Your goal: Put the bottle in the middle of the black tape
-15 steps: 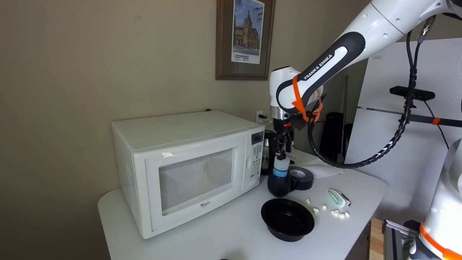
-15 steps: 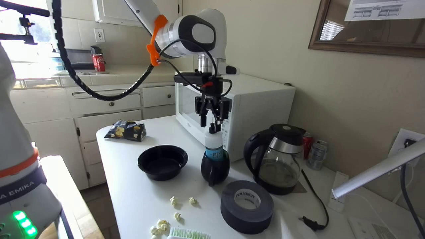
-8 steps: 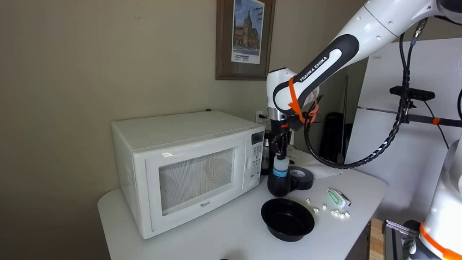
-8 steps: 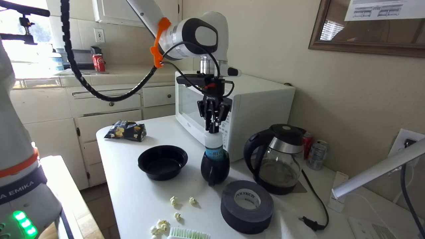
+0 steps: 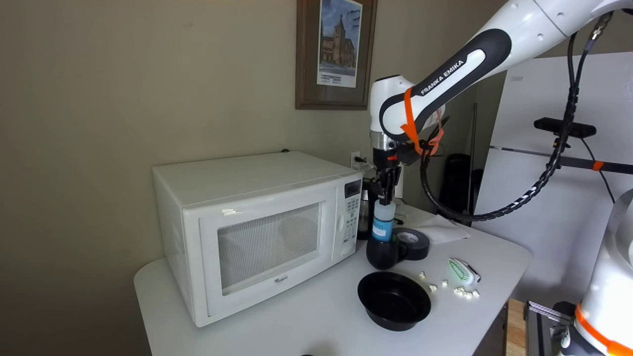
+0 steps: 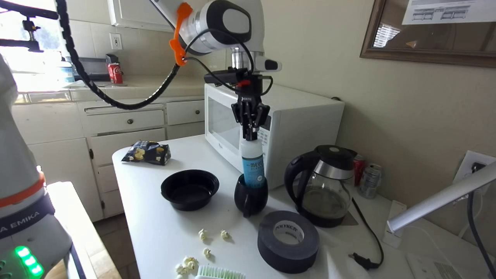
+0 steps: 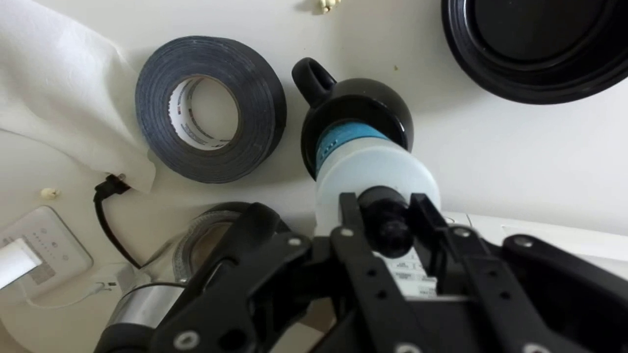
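Note:
The bottle [image 6: 254, 168], light blue with a paler top and black cap, stands nearly upright with its lower end still inside a black mug [image 6: 250, 203]. My gripper [image 6: 250, 135] is shut on that cap from above; in the wrist view the fingers [image 7: 350, 208] flank the cap on both sides. The bottle's base is hidden by the mug. Beside the mug, the black tape [image 6: 287, 259] lies flat on the white table, its round hole facing up. In the wrist view the tape [image 7: 257, 110] is left of the mug, apart from it.
A black bowl [image 6: 190, 206] sits near the mug. Close behind are a glass kettle [image 6: 325, 201] and the white microwave [image 5: 267, 247]. Popcorn pieces [image 6: 224, 234] and a brush [image 6: 221, 272] lie toward the table's edge. A white cloth [image 7: 68, 83] lies by the tape.
The fingers have shut on the bottle's cap. My gripper has since risen, drawing the bottle partly up out of the mug, so more of its blue label shows. The tape has not moved.

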Tool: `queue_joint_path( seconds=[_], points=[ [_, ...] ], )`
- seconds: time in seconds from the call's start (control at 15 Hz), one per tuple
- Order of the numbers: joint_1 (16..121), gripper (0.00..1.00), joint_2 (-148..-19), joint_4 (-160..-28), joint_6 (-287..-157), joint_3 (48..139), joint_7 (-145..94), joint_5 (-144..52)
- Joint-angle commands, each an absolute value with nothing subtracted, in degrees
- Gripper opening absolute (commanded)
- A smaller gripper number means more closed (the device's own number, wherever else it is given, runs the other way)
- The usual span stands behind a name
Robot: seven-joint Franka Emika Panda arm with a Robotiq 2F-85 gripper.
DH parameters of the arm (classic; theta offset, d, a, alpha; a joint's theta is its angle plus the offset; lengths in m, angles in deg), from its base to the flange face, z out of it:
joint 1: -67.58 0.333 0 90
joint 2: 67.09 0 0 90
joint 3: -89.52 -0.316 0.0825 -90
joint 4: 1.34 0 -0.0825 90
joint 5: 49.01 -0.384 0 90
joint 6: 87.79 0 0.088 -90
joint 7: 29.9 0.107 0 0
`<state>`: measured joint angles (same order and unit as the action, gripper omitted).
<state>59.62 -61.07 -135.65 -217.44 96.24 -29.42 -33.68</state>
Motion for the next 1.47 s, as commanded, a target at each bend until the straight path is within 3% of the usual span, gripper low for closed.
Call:
queue_joint_path(
  seconds=[0.0, 0.53, 1.4],
  points=[
    [59.16, 0.07, -51.61, -136.23, -209.75, 97.77, -34.51, -38.39],
    [53.60, 0.07, -46.58, -131.32, -197.58, 104.40, -33.59, -42.55],
    [49.57, 0.07, -64.21, -125.67, -208.55, 108.50, -26.55, -47.95]
  ],
)
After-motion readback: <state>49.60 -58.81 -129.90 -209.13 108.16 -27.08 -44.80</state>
